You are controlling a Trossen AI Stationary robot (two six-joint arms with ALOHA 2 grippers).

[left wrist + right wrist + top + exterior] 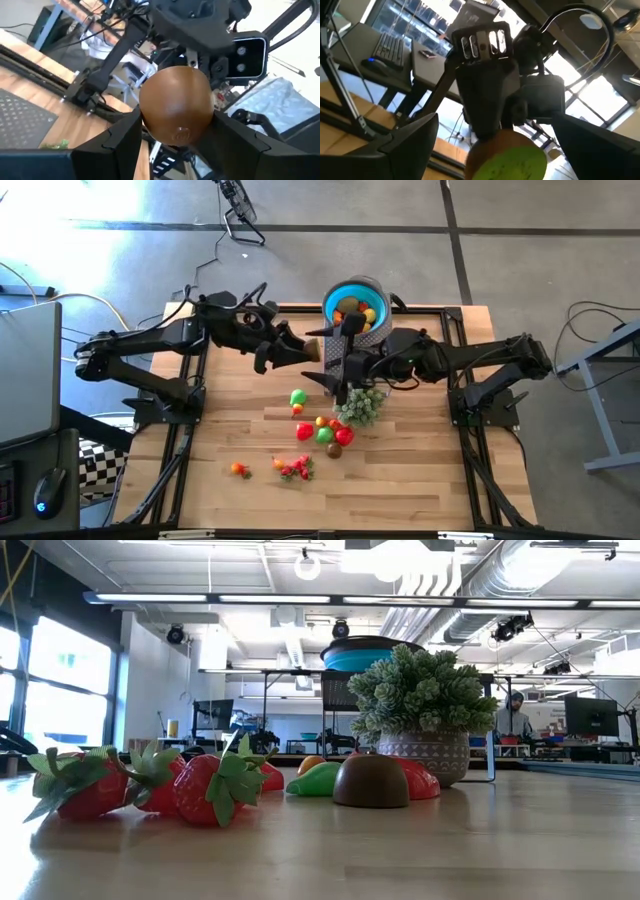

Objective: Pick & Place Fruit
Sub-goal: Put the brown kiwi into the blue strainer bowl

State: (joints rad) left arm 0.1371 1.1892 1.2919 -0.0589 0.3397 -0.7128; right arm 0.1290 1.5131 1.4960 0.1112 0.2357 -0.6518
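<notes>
My left gripper (175, 145) grasps a brown kiwi half (176, 106) left of the blue bowl (335, 292); my right gripper (490, 145) hangs released facing it. Remaining fruit (322, 430) lies mid-table.

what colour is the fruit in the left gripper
Brown, with a green cut face; the fruit shows best in the left wrist view.

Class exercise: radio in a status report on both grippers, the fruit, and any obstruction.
Left gripper shut on brown fruit, facing right gripper, open. Blue bowl part filled; more fruit on table. Bushy plant sits beside right gripper.
</notes>
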